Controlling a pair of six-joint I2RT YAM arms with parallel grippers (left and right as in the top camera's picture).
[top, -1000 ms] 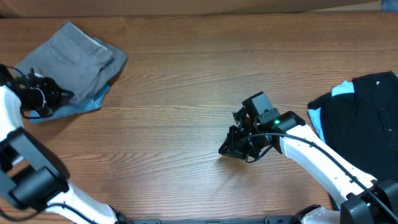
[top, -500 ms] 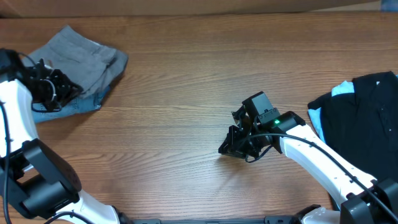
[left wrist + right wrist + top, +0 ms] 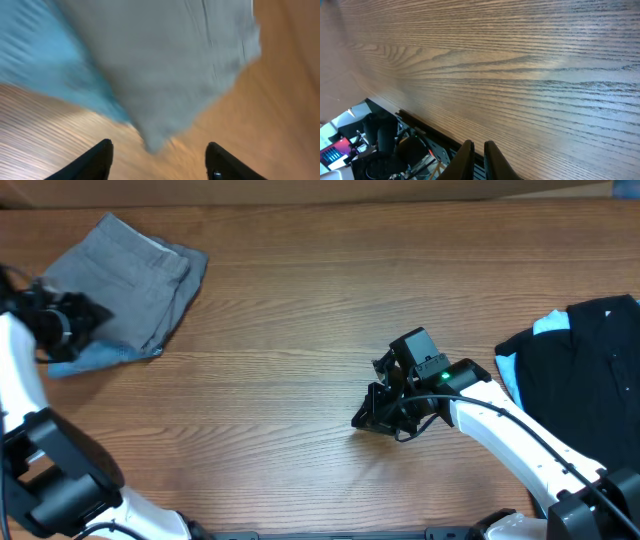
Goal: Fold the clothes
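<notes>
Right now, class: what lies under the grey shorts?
Light-blue denim pokes out beneath the grey shorts along their edge nearest the robot. How far the denim reaches underneath cannot be seen, because the shorts cover it.

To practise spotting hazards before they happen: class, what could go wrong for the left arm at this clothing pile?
1. The grey shorts lie on the denim shorts; the open left gripper might pinch both layers.
2. The pile sits near the far edge of the table; a pull that way could perhaps drag it off.
</notes>
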